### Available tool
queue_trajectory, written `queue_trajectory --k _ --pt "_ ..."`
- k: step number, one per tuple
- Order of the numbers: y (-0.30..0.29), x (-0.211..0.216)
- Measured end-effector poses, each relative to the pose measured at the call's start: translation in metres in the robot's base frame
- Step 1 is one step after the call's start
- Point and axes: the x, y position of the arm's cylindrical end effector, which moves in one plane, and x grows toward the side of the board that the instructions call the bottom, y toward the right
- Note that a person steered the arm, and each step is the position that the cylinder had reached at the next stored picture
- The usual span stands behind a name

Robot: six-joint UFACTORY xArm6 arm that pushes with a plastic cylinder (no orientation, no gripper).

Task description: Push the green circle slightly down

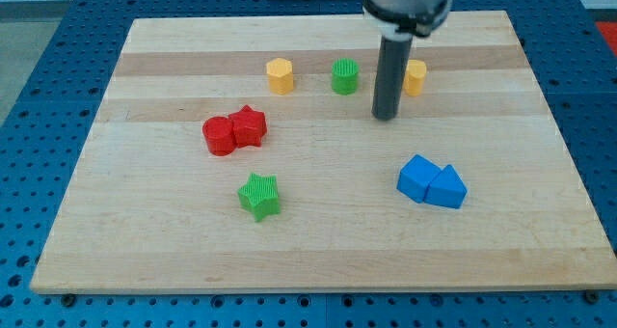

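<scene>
Standing in the upper middle of the frame, my tip (387, 116) rests on the wooden counter (318, 251), just to the lower right of the green circle (345, 76) and apart from it. I have no hand at all, only the straight dark rod, so nothing opens or closes and nothing is held.

The green circle sits in the upper centre of the frame, in a loose row with two yellow blocks. One yellow block (280, 75), which looks six-sided, lies to its left with a clear gap between them. The other yellow block (415, 77) is to its right, partly hidden behind my rod, so I cannot make out its shape.

Left of centre, a red cylinder (220, 135) and a red star (250, 126) touch each other side by side, the star on the right. Below them, toward the lower middle of the frame, a green star (259, 195) stands alone, well apart from the rest.

On the right side of the frame, below my tip and well apart from it, two blue blocks touch: a blue block (417, 177) with a roughly cubic look on the left and a blue triangle (447, 187) on the right.

Around the counter, a blue perforated surface (39, 96) shows at the frame's edges.
</scene>
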Motion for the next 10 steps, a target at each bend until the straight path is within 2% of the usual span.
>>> queue_trajectory --k 3,4,5,8,10 --pt "-0.004 -0.132" --pt "-0.050 -0.126" --pt "-0.067 -0.122" --pt "-0.042 -0.103" --pt "-0.042 -0.039"
